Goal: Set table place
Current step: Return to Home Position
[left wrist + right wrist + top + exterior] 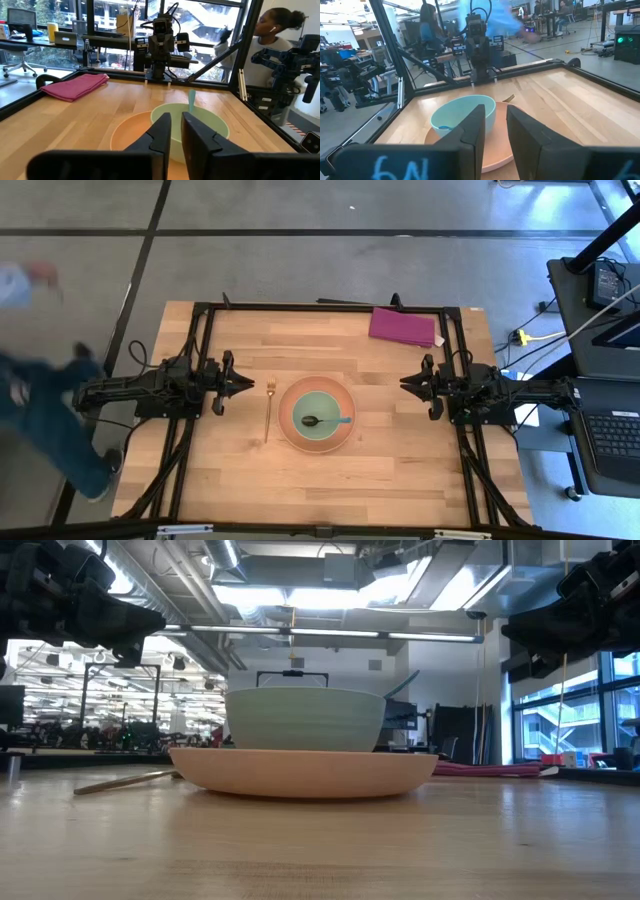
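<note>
Magenta cloth (pixel 403 326) lies at the tabletop's (pixel 400 470) back right corner, and a person (pixel 45 405) stands off its left edge. You have the orange plate (pixel 318 447) mid-tabletop with the green bowl (pixel 318 402) on it. The spoon (pixel 325 420) sits in the bowl, blue handle toward the right edge. The gold fork (pixel 267 412) is just left of the plate, lengthwise front to back, tines toward the back edge. Left gripper (pixel 245 386) hovers left of the fork, empty, fingers nearly together. Right gripper (pixel 404 385) hovers right of the plate, empty, fingers slightly parted.
</note>
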Robot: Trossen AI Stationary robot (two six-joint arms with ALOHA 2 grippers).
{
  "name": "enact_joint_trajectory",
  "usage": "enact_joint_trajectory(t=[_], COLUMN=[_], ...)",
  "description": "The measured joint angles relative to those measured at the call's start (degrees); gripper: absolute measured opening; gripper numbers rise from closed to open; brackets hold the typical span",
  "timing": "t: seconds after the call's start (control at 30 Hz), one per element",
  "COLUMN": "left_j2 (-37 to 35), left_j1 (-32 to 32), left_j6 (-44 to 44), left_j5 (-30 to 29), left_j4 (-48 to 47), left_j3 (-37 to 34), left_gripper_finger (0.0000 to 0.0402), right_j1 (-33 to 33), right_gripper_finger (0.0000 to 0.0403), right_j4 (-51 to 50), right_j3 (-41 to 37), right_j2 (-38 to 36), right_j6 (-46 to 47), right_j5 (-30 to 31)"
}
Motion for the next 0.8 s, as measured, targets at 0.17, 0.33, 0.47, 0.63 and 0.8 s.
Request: enact_joint_trajectory(t=[0.17, 0.33, 0.47, 0.63, 0.8], left_j2=[0.0, 0.0, 0.0, 0.0, 0.0], left_j1=[0.0, 0.0, 0.0, 0.0, 0.0], left_j6=[0.0, 0.0, 0.0, 0.0, 0.0], left_j5=[0.0, 0.0, 0.0, 0.0, 0.0], left_j4=[0.0, 0.0, 0.0, 0.0, 0.0], left_j3=[0.0, 0.0, 0.0, 0.0, 0.0], left_gripper_finger=[0.0029, 0.0023, 0.0018, 0.0011, 0.0006], right_j1=[0.0, 0.0, 0.0, 0.0, 0.0], right_gripper_finger=[0.0081, 0.0081, 0.0081, 0.0081, 0.0081], right_j4=[0.0, 0.0, 0.0, 0.0, 0.0], right_j3=[0.0, 0.0, 0.0, 0.0, 0.0], right_j2=[0.0, 0.0, 0.0, 0.0, 0.0], right_j6=[0.0, 0.0, 0.0, 0.0, 0.0], right_j5=[0.0, 0.0, 0.0, 0.0, 0.0])
